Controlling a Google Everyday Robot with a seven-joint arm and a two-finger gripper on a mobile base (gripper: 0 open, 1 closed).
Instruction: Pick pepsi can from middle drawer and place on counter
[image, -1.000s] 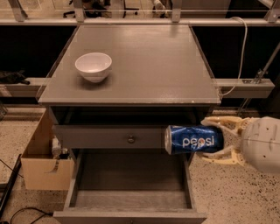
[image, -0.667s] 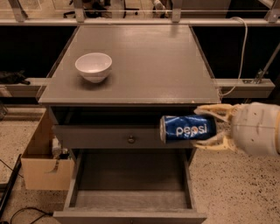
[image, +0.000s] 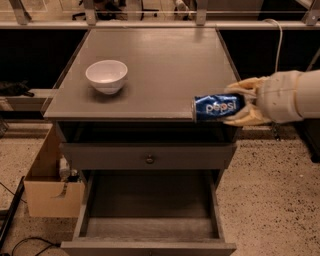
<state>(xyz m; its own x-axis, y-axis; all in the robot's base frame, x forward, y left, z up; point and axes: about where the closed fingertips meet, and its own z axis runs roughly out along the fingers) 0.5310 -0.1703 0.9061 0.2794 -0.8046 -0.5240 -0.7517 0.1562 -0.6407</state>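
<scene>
My gripper reaches in from the right and is shut on the pepsi can, a blue can with white lettering. It holds the can on its side over the front right corner of the counter. I cannot tell if the can touches the counter. The middle drawer is pulled open below, with its grey bottom bare.
A white bowl stands on the left part of the counter. A shut drawer front with a round knob sits above the open drawer. A cardboard box stands on the floor at the left.
My gripper has risen with the can from beside the knobbed drawer front to the level of the counter's front right corner.
</scene>
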